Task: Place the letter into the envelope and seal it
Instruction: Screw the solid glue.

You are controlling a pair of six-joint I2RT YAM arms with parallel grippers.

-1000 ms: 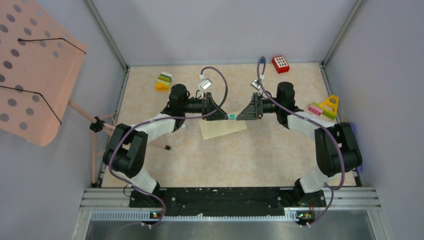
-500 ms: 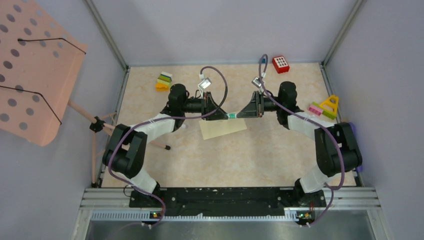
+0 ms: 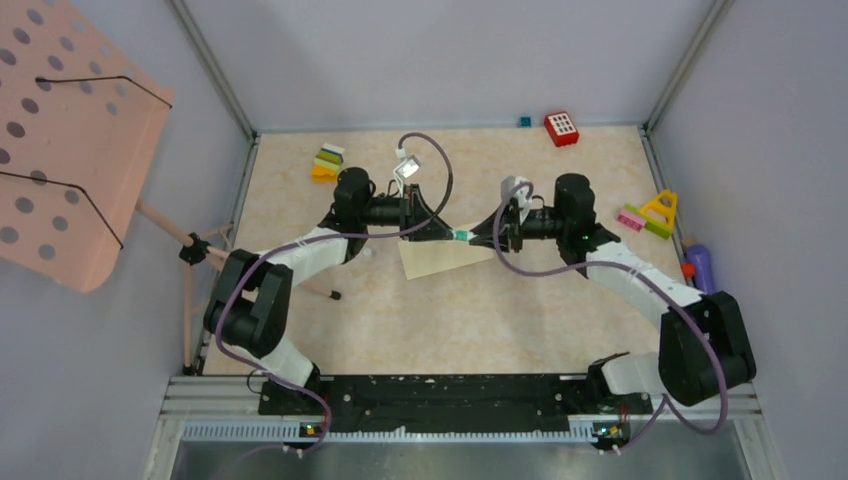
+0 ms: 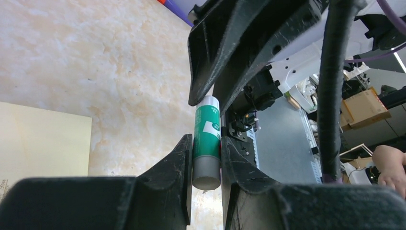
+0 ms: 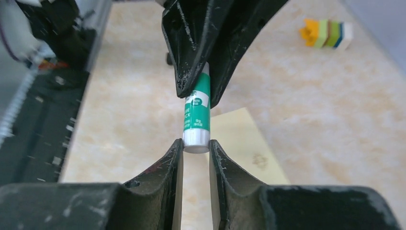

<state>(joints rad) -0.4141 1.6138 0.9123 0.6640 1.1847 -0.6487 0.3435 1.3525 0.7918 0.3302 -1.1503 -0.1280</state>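
A green glue stick (image 3: 462,236) hangs level above the table between my two grippers. My left gripper (image 3: 447,233) is shut on its grey end (image 4: 207,167). Facing it, my right gripper (image 3: 475,238) is shut on the other end, pinching the silvery tip (image 5: 196,141) with just its fingertips (image 5: 178,149). Under the stick lies the pale yellow envelope (image 3: 440,258), flat on the table, with a faint mark (image 5: 259,160) on its face. The left wrist view shows one corner of the envelope (image 4: 43,139). The letter is not in view.
Toy blocks sit around the table's edges: a yellow-green stack (image 3: 327,163), a red block (image 3: 562,127), a pink-yellow-green group (image 3: 648,214) and a purple object (image 3: 700,266). A pink perforated board (image 3: 70,140) on a stand leans over the left wall.
My right gripper has closed on the glue stick's end. The right arm's elbow has swung outward and toward the near edge. The left arm has stayed still, holding the stick.
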